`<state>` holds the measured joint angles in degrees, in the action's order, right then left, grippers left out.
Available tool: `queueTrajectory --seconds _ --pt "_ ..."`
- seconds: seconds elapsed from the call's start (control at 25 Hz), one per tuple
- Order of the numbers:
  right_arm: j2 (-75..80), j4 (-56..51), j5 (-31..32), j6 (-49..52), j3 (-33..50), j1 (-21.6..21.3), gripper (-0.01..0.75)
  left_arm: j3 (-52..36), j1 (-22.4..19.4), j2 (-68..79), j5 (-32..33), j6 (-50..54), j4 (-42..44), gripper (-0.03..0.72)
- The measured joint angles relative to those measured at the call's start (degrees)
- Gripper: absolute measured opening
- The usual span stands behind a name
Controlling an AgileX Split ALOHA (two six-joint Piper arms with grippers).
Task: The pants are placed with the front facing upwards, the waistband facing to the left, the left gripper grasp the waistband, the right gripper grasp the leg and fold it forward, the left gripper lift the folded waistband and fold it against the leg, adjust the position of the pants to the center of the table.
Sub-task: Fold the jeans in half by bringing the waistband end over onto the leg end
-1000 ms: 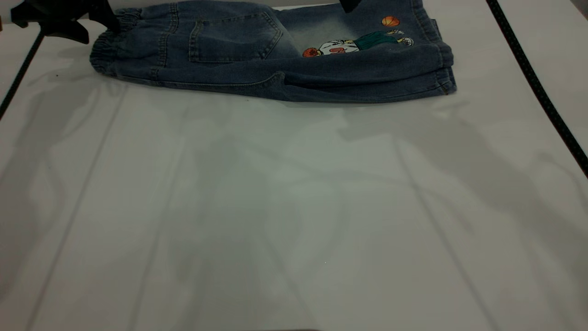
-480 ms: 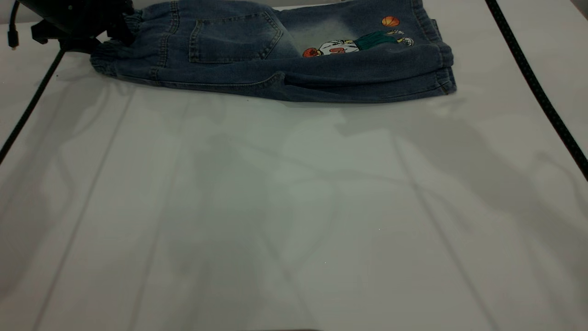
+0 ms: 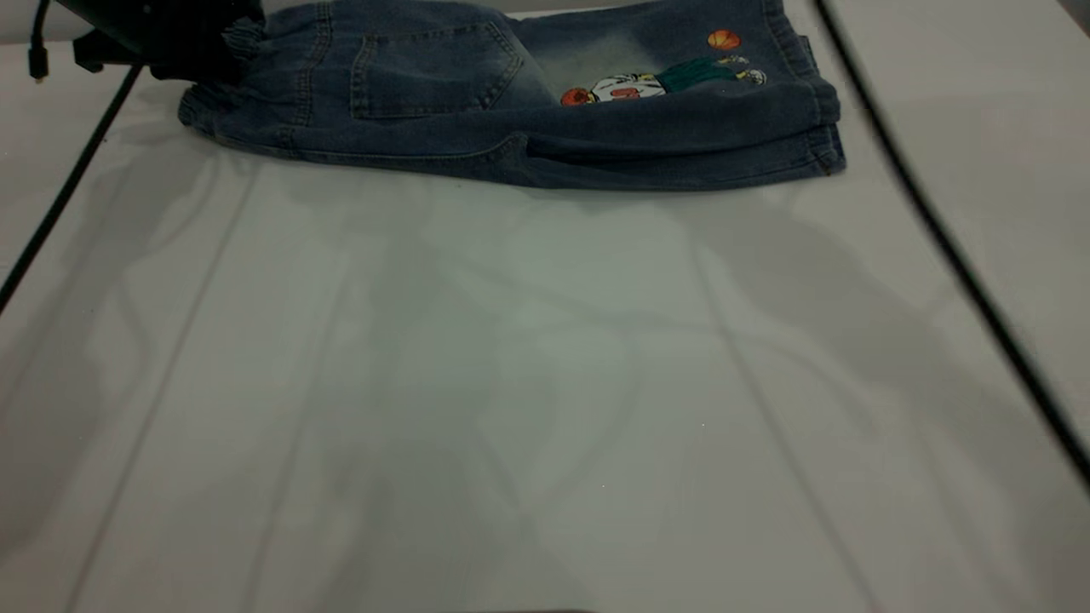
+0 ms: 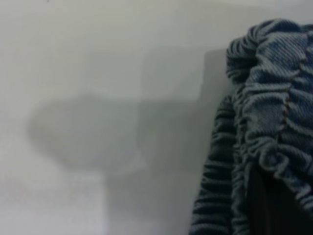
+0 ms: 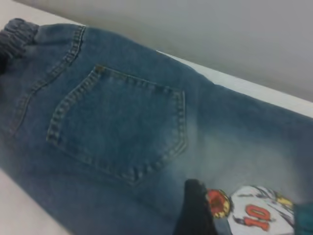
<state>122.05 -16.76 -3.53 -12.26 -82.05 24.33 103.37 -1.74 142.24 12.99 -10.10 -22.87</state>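
Note:
The blue denim pants [image 3: 511, 111] lie folded lengthwise along the far edge of the table [image 3: 511, 383], back side up, showing a patch pocket [image 3: 434, 72] and the basketball cartoon [image 3: 656, 81]. The waistband [image 3: 213, 111] points left and the leg [image 3: 749, 128] hems point right. My left gripper [image 3: 196, 51] sits over the far left end of the waistband [image 4: 274, 112] and is shut on its ruffled denim. My right gripper [image 5: 195, 215] hovers just above the pants [image 5: 122, 127] near the cartoon [image 5: 254, 210], holding nothing; it is outside the exterior view.
A black cable [image 3: 937, 230] slants across the table's right side. Another cable [image 3: 68, 187] runs down the left side from the left arm. The wide white surface in front of the pants holds only shadows.
My left gripper moved right onto the waistband and closed; the waistband's left end shifted slightly right. The right arm's cable swung leftward. The rest of the pants stayed put.

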Motion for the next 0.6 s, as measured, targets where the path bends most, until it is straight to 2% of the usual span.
queueTrajectory --seconds 0.24,0.6 --pt "7.1 -0.3 -4.9 2.2 0.0 0.8 0.463 0.1 0.6 -4.3 3.8 -6.3 0.4 0.029" --pt "13.1 -0.4 -4.0 9.2 0.0 0.8 0.463 0.5 2.7 -13.5 10.4 -12.6 0.4 0.029"
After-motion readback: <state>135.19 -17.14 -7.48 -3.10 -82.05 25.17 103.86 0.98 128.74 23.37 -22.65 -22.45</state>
